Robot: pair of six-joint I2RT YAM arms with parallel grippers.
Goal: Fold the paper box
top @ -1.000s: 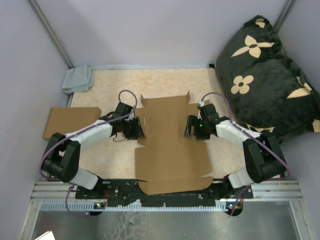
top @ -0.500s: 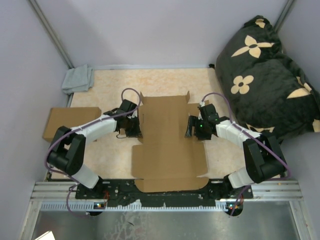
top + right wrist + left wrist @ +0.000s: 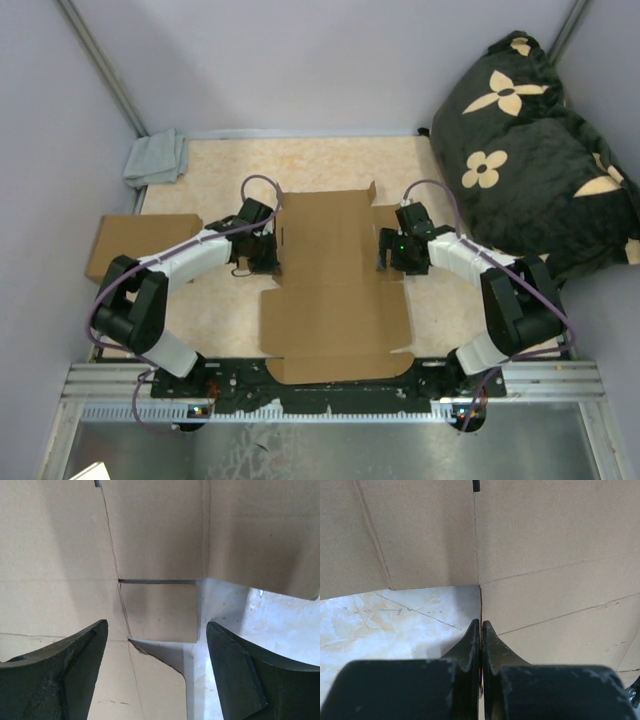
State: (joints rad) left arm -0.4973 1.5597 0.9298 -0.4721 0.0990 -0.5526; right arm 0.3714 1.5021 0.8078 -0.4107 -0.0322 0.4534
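Note:
The paper box lies unfolded and mostly flat in the middle of the table, plain brown with side flaps and slits. My left gripper is at its left edge. In the left wrist view my left gripper is shut on a thin upright edge of the paper box, seen edge-on between the fingers. My right gripper is at the box's right edge. In the right wrist view my right gripper is open, its fingers wide apart over a small side tab of the paper box, touching nothing.
A second flat brown cardboard box lies at the left table edge. A small grey cloth sits in the far left corner. A black flowered cushion fills the right side. Walls close in behind and left. A metal rail runs along the near edge.
My left gripper has closed in on the box's left edge, and the whole box has slid a little to the left. My right gripper has shifted slightly to the right.

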